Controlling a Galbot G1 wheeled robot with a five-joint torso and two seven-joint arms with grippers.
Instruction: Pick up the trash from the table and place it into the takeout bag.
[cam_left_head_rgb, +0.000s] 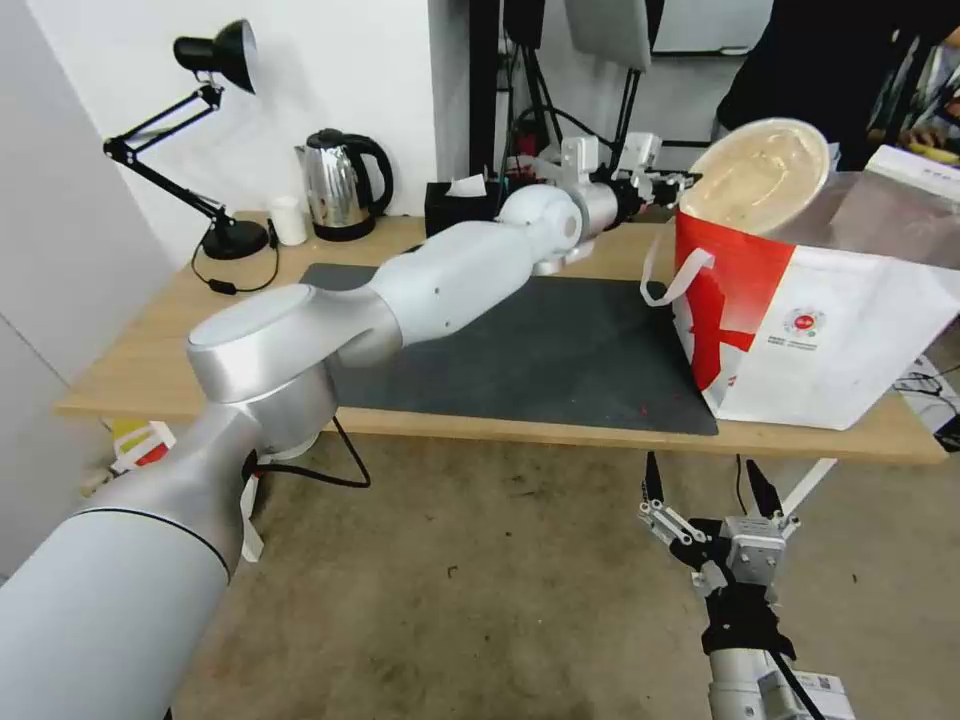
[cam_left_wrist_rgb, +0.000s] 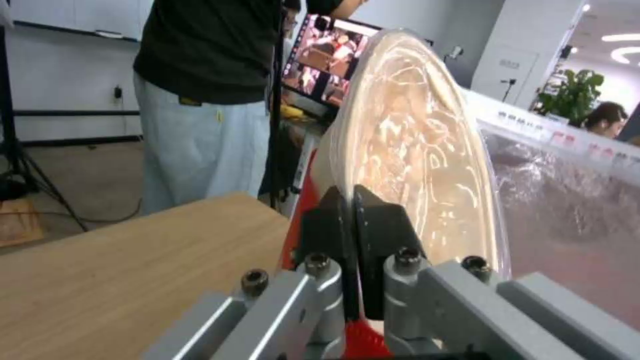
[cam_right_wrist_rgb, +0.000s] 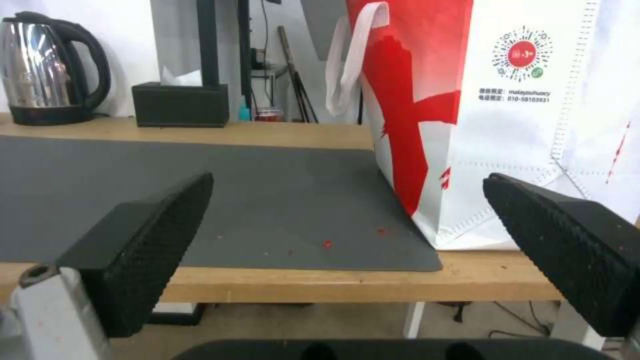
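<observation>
- The left gripper (cam_left_head_rgb: 672, 183) is pinching the rim of the beige paper bowl (cam_left_head_rgb: 758, 176), holding it tilted on edge right over the near lip of the takeout bag (cam_left_head_rgb: 830, 330).
- The bag's open mouth is lying just beyond the bowl; its contents are hidden.
- The right gripper (cam_left_head_rgb: 712, 492) is held spread wide and empty in front of the table (cam_left_head_rgb: 150, 350) edge.

Light-wood table (cam_left_head_rgb: 150, 350) under a matt grey mat (cam_left_head_rgb: 560, 350); glossy beige bowl (cam_left_head_rgb: 760, 175) (paper-like), foil-lined takeout bag (cam_left_head_rgb: 850, 340)
</observation>
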